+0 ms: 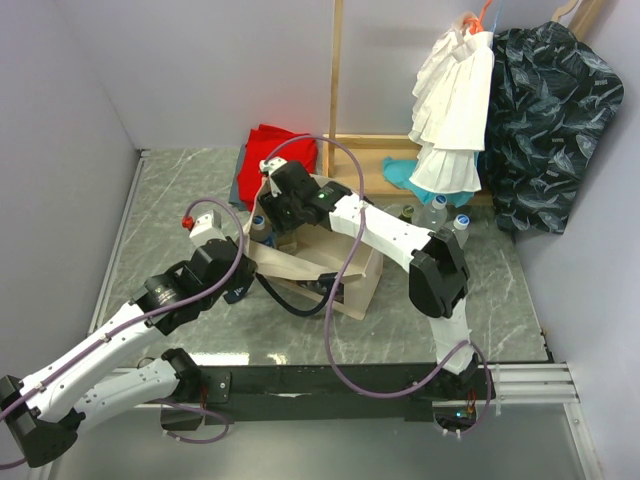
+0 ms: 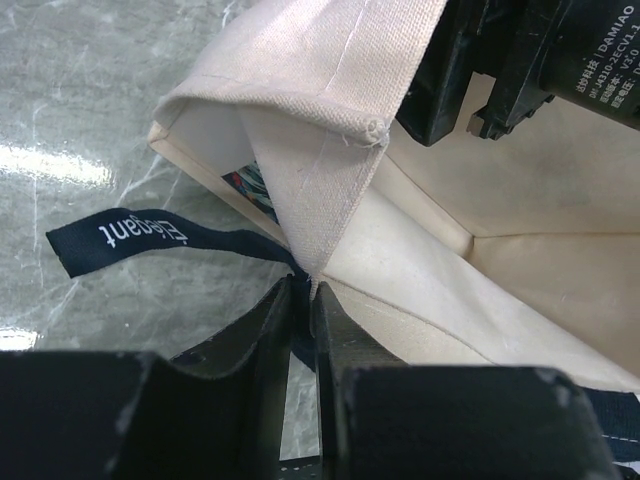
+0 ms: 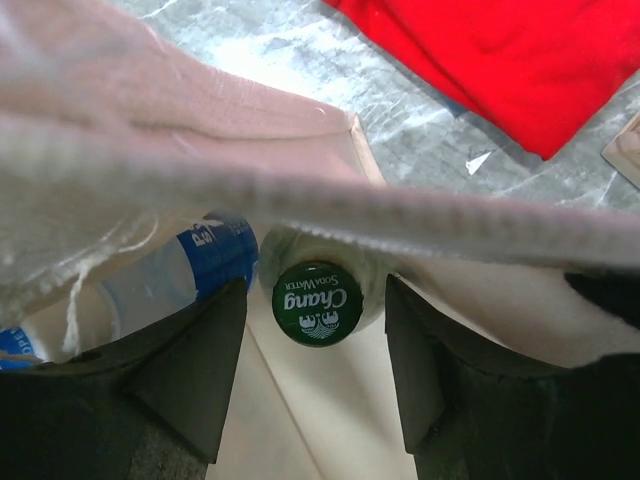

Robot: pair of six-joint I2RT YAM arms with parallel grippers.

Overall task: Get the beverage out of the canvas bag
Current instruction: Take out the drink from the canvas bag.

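Left end effector (image 2: 303,300) pinched closed, right end effector (image 3: 315,293) jaws apart

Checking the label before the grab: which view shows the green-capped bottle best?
Right wrist: the green Chang cap sits sharp inside the open right hand. Top external hides it under the right arm; left wrist shows only the canvas bag.

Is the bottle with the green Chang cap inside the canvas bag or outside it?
Inside. In the right wrist view, the bottle sits low between the walls of the canvas bag, under its rim.
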